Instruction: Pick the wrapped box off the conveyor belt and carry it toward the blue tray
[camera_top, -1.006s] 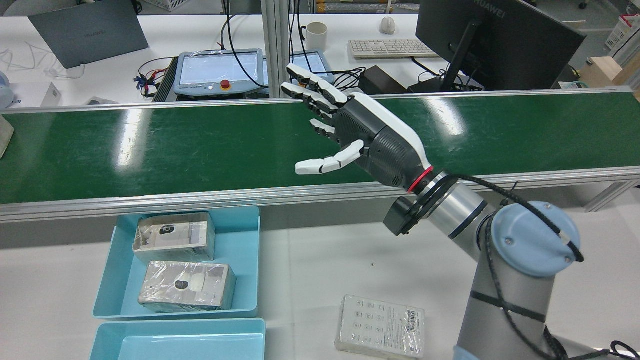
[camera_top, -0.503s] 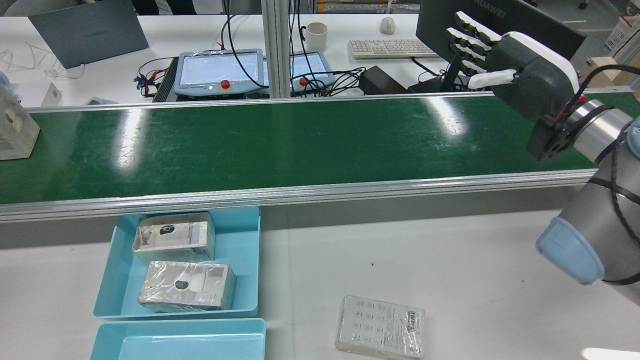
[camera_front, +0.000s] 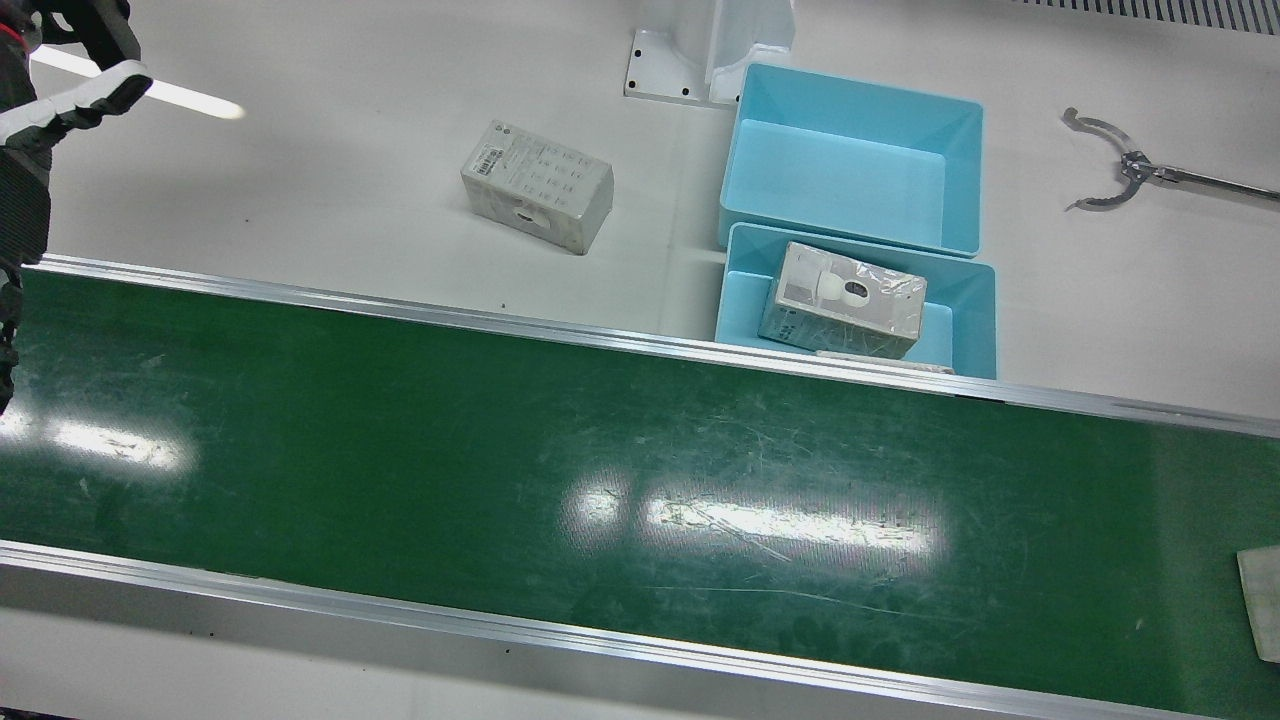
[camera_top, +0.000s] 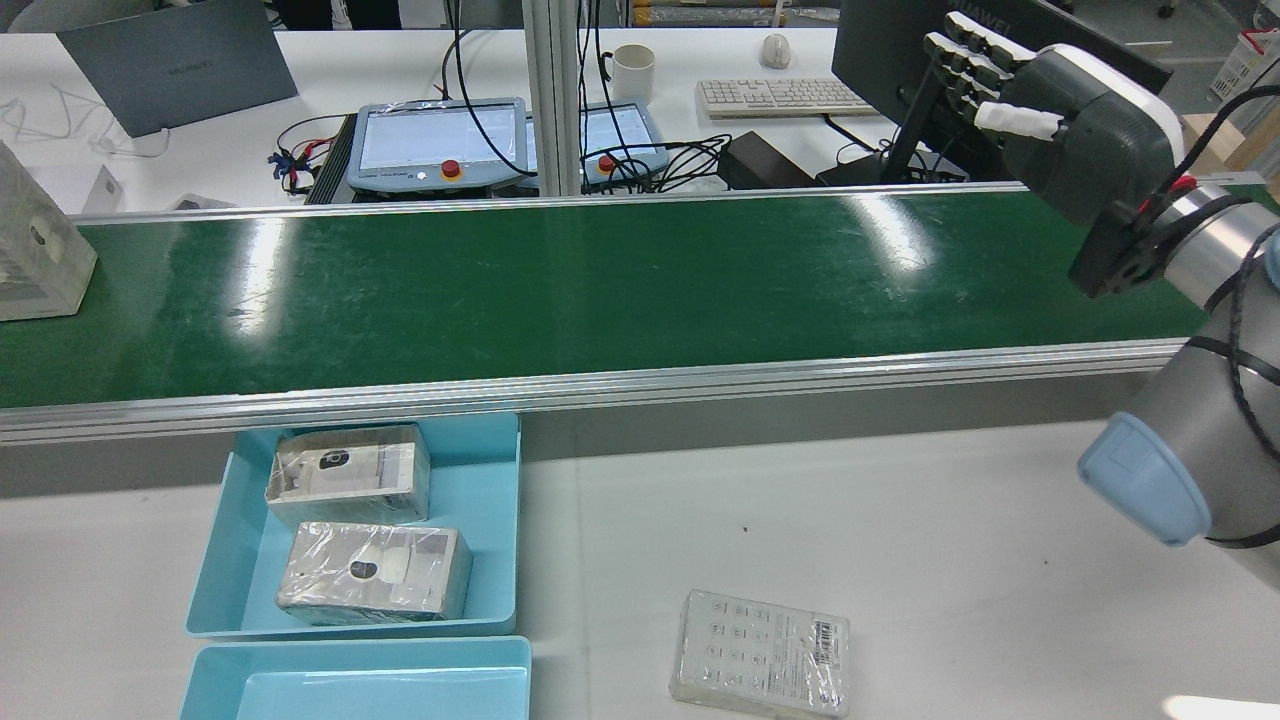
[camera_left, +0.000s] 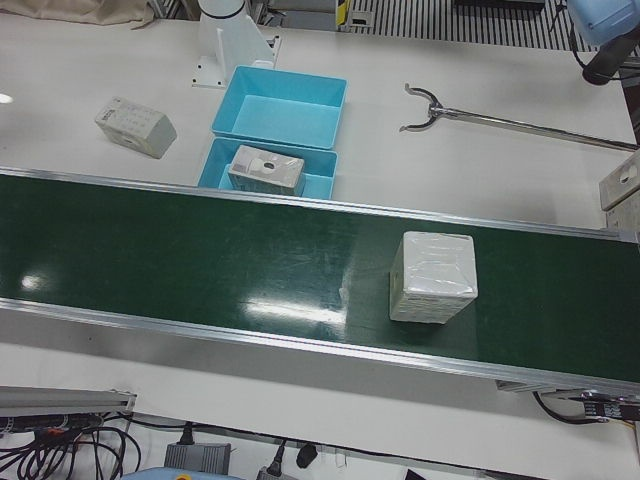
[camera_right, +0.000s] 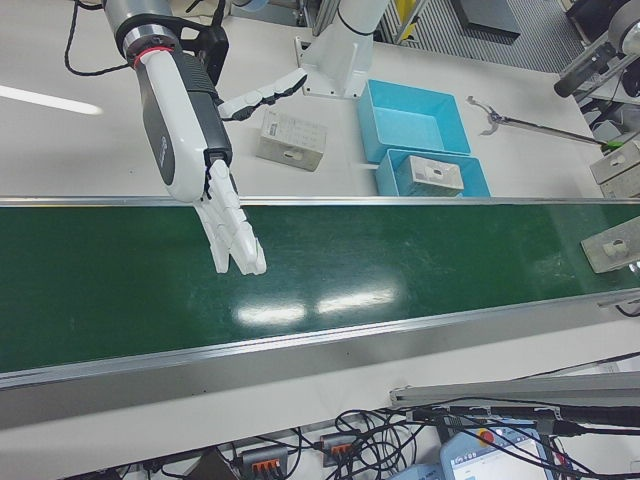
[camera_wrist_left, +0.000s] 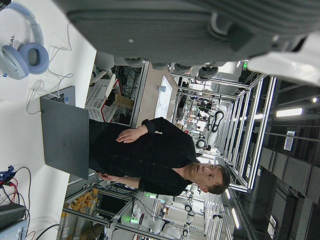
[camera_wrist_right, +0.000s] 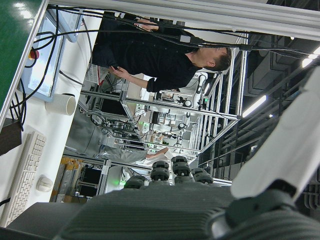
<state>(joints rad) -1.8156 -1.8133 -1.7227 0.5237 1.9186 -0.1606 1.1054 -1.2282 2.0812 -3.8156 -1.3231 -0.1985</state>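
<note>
Wrapped box (camera_left: 432, 277) rode further in along the conveyor belt (camera_top: 600, 280) since half a second back; right hand (camera_right: 195, 140) lifted slightly, fingers spread, empty, well apart from it. Left hand: fingers' state unclear. Blue tray (camera_top: 480, 520) holds two boxes.

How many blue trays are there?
2. One tray beside the belt holds boxes; the empty tray sits next to it, nearer the robot.
</note>
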